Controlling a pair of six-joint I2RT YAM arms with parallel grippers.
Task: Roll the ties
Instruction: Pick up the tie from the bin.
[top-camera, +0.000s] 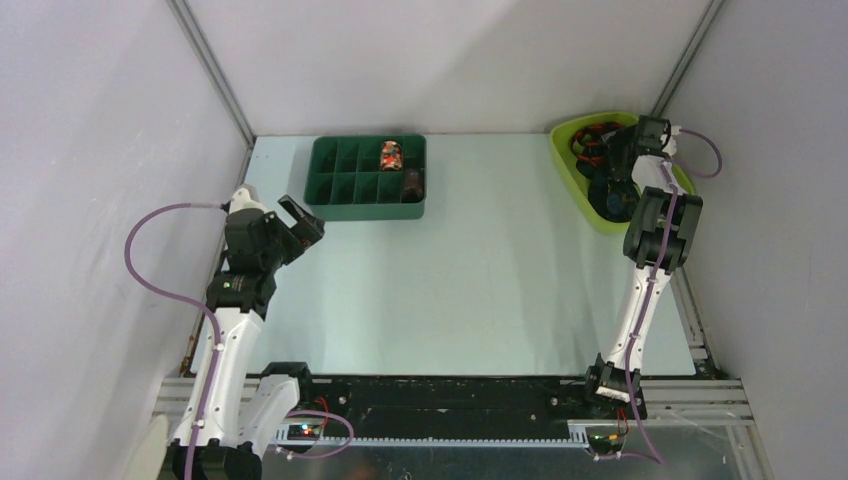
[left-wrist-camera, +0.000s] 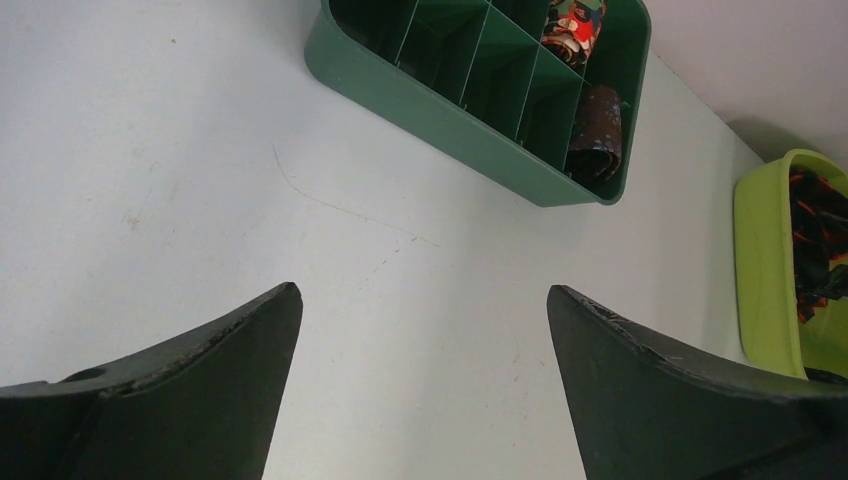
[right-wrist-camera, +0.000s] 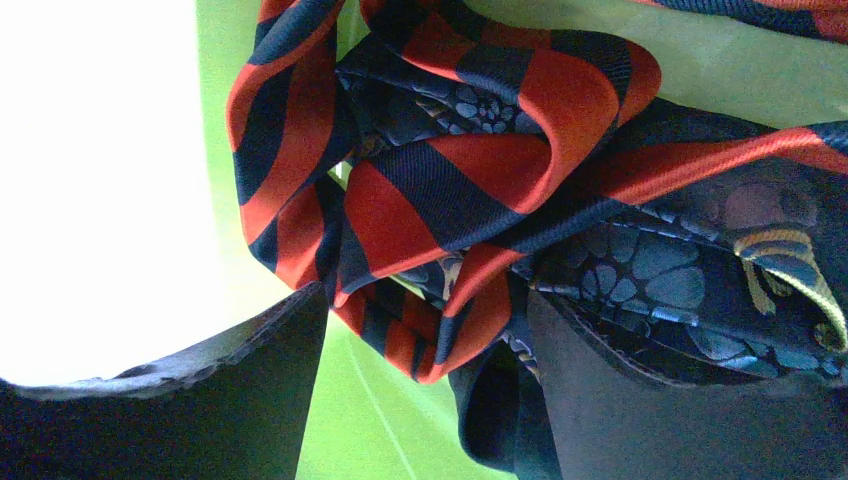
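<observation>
Lime bin (top-camera: 563, 160): far right, holds the tie heap (right-wrist-camera: 560, 190).
Tie heap: red-orange striped tie (right-wrist-camera: 400, 215) tangled with navy tie (right-wrist-camera: 660, 270).
Right gripper (right-wrist-camera: 428, 300): spread wide astride a striped fold, gripping nothing.
Left gripper (left-wrist-camera: 423, 288): wide, empty.
Risk: closing here could snag both ties together.

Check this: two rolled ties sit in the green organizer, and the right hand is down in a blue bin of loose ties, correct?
Only the colour is wrong: the bin is lime green, as the top view shows. The rest stands.
</observation>
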